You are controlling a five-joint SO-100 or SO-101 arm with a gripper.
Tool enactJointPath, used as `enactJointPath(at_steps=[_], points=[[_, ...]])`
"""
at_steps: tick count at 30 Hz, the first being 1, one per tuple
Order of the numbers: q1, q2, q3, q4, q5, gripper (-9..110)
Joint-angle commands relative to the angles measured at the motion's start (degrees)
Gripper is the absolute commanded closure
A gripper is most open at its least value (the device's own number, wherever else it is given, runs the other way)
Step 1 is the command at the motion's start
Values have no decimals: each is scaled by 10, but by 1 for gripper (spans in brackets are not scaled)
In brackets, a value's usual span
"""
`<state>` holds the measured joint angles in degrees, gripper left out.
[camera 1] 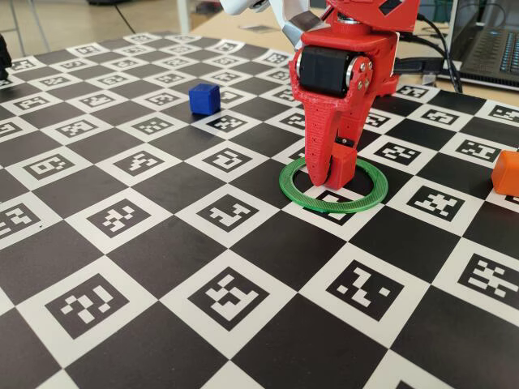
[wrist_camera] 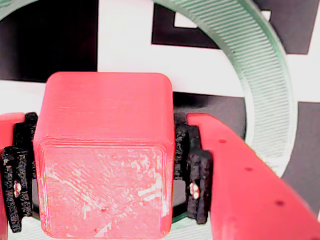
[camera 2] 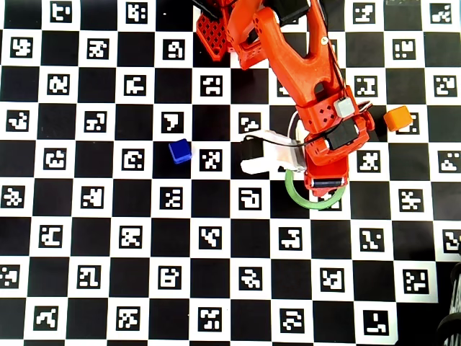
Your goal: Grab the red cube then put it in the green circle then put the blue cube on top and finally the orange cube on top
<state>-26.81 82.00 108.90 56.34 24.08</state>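
My red gripper [camera 1: 328, 174] is shut on the red cube [camera 1: 343, 168], holding it low inside the green circle [camera 1: 302, 194]. In the wrist view the red cube [wrist_camera: 105, 150] fills the space between the black pads [wrist_camera: 197, 180], and the green circle [wrist_camera: 265, 75] curves behind it. Whether the cube touches the board I cannot tell. The blue cube [camera 1: 204, 98] sits on the board at the back left. At the right edge stands the orange cube [camera 1: 507, 172]. From overhead, the arm hides the red cube; the blue cube [camera 2: 180, 151], the orange cube [camera 2: 397, 117] and the green circle [camera 2: 297, 198] show.
The board [camera 1: 162, 243] is a black-and-white checker of printed markers. A laptop [camera 1: 486, 49] and cables lie beyond its back right edge. A white and black camera block [camera 2: 263, 155] juts left from the wrist in the overhead view.
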Motion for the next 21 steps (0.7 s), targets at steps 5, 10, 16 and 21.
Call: enactJointPath(at_steps=[5, 10, 16, 21], points=[[7, 9, -4, -11, -4, 94], [7, 9, -5, -7, 1, 93], [8, 7, -9, 4, 11, 87], [8, 7, -9, 6, 8, 82]])
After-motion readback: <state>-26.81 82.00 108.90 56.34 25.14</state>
